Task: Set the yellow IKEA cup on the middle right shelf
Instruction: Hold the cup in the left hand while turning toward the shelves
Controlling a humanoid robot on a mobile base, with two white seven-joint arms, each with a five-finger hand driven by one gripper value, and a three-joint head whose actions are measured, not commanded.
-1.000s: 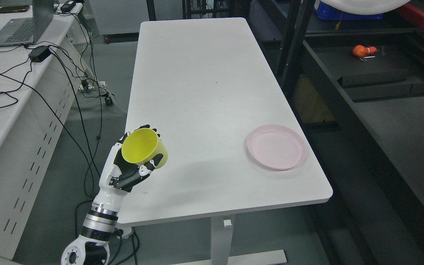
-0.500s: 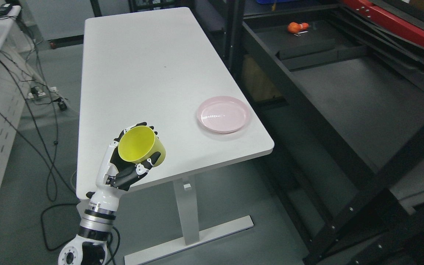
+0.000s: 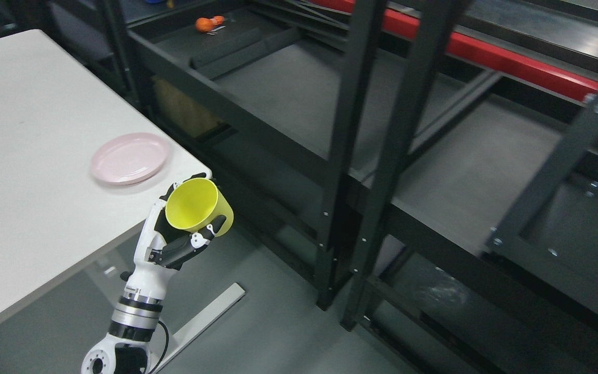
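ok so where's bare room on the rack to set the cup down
The dark shelf is bare between the front rail and the red beam; only an orange object sits far back. The uprights crowd the front. The left hand holds the yellow cup.

Even, diffuse overhead light. The white tabletop (image 3: 29, 171) reads bright, the dark shelf (image 3: 299, 98) dim. A soft shadow lies under the pink plate (image 3: 129, 157). Black uprights at right look motion-blurred; the picture is slightly grainy.
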